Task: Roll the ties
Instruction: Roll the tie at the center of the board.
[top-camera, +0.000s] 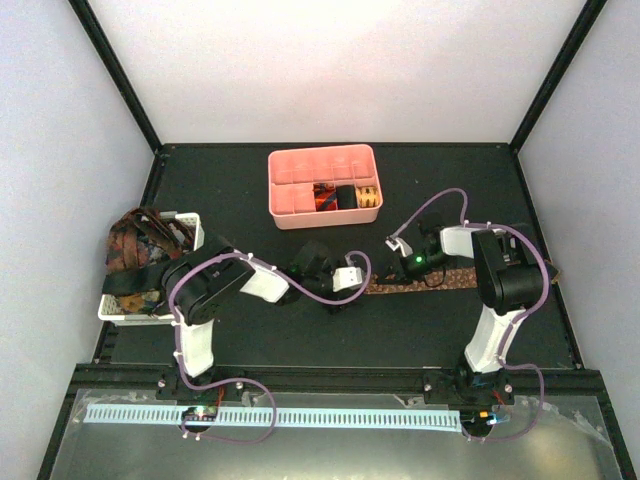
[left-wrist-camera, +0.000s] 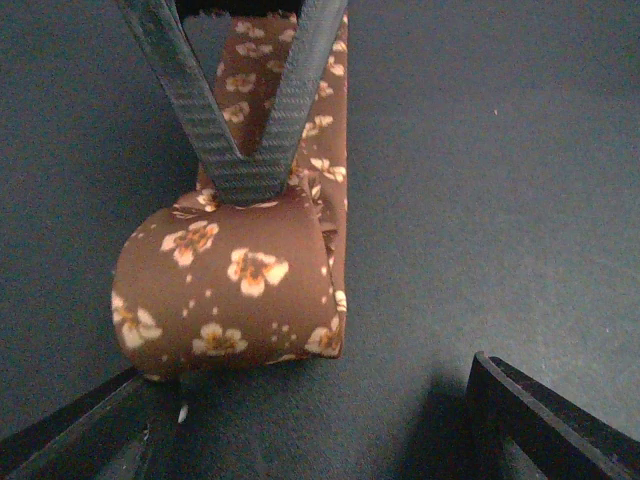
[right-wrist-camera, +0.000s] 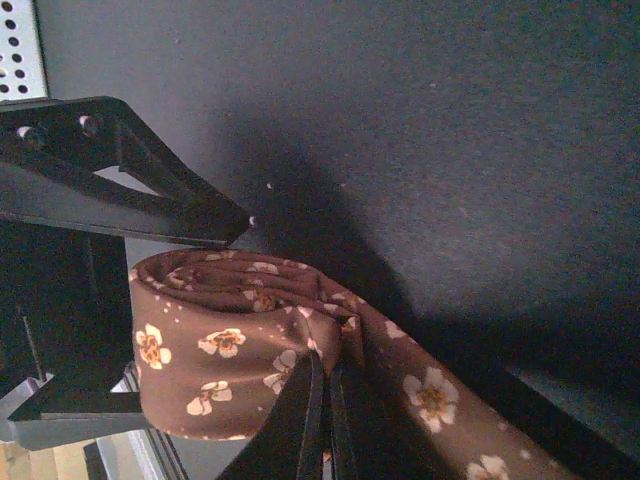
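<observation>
Nearest the left wrist lens are your left gripper's (left-wrist-camera: 315, 390) own fingers (left-wrist-camera: 90, 430), spread wide and holding nothing. The roll (left-wrist-camera: 235, 285) sits on the table (left-wrist-camera: 500, 200) just ahead of them, closer to the left finger than the right. That roll is the wound end of the brown tie (top-camera: 425, 280), and its axis runs across the gap between those fingers. The unwound tail leads straight away from it, toward the right arm's side in the top view. Your right gripper (right-wrist-camera: 325, 390) comes in from that far side, fingers pressed together and, as far as I can judge, pinching the tie at the roll's upper edge. So both grippers are at the roll, one on each side of it along the tie's length, and the next turn has to travel along the tail, away from the left gripper

Count: one tie on the table, partly rolled. One pink tray (top-camera: 295, 205) holds three rolled ties (top-camera: 347, 196) in its compartments — red-orange, black, gold. One white basket (top-camera: 190, 222) holds a heap (top-camera: 140, 250) of ties you can't count from here
</observation>
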